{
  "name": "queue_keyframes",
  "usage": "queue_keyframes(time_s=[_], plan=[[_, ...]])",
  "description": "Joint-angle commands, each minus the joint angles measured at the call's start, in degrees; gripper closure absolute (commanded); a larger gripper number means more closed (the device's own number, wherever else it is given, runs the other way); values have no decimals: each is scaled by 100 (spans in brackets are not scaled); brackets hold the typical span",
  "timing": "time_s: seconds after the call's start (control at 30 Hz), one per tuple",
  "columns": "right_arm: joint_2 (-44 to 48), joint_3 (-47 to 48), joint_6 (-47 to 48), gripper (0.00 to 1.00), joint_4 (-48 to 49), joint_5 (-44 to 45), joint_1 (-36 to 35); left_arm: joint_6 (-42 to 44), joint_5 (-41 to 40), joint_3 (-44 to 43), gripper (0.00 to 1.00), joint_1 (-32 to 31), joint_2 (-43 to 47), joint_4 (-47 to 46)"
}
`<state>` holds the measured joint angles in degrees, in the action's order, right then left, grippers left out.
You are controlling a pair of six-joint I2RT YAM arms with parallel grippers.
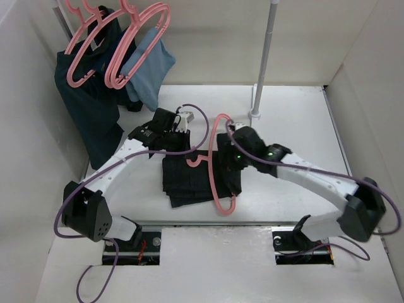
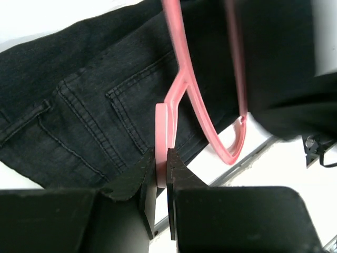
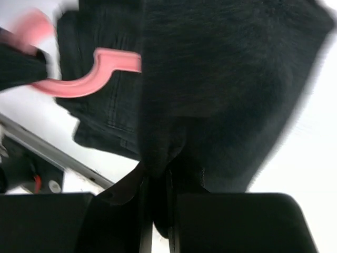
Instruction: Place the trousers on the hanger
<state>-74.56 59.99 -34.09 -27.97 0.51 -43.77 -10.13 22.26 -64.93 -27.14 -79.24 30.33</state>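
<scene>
Centrally on the white bench (image 1: 297, 126) lie the trousers (image 1: 186, 180), folded into a thick, roughly rectangular stack of plain black cloth. The left wrist view shows them close up (image 2: 95, 105): dark denim-like fabric with a stitched back pocket and doubled seams. In the right wrist view they fill most of the frame as blurred black cloth (image 3: 226, 79).

The hanger (image 1: 216, 196) is thin pink plastic, a rounded triangle, over the right part of the stack with its hook pointing left. Its lower corner sticks out past the near edge of the trousers.

The left gripper (image 1: 186, 151) reaches in from the left, and its narrow jaws pinch the end of the hanger's hook (image 2: 160, 155); from there the pink frame (image 2: 184, 89) runs out over the pocket area.

The right gripper (image 1: 230, 158) comes in from the right, its jaws clamped on a raised fold of the trousers (image 3: 158, 168). That lifted cloth covers the right side of the frame, and the hook (image 3: 84, 79) curves out from under its edge. Whether the cloth passes through the frame cannot be told.

At the far left corner, spare hangers (image 1: 95, 38) hang with a teal garment (image 1: 88, 95) and a blue garment (image 1: 148, 63). A white pole (image 1: 265, 57) stands at the back.
</scene>
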Motion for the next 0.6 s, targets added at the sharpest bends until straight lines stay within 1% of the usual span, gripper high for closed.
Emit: queue_keyframes(time_s=[0.0, 0.03, 0.07, 0.17, 0.23, 0.27, 0.3, 0.37, 0.4, 0.5, 0.57], plan=[[-962, 57, 35, 100, 782, -770, -237, 257, -152, -362, 100, -20, -3, 44], [-1103, -82, -27, 100, 975, -824, -237, 309, -152, -363, 100, -20, -4, 44], [-1243, -188, -150, 99, 1421, -825, -150, 310, -152, -415, 100, -20, -4, 44], [-1429, -408, -326, 92, 1899, -1079, 245, 363, -152, -468, 100, -20, 49, 96], [-1666, -409, -327, 83, 1953, -1193, 316, 415, 14, -468, 100, -20, 102, 96], [-1771, -270, -231, 76, 1953, -1194, 316, 415, 85, -468, 100, -20, 102, 96], [-2016, -216, -91, 63, 2005, -1255, 316, 415, 146, -468, 100, -20, 102, 96], [-2289, -110, -37, 56, 2006, -1413, 369, 415, 322, -625, 100, -20, 102, 96], [-2525, -40, 33, 50, 2006, -1475, 369, 468, 384, -731, 100, -20, 102, 96], [-2791, -40, 86, 48, 2067, -1581, 369, 670, 831, -1249, 100, -20, 102, 289], [-2915, -40, 147, 43, 2181, -1633, 369, 670, 1103, -1452, 100, -81, 163, 290]])
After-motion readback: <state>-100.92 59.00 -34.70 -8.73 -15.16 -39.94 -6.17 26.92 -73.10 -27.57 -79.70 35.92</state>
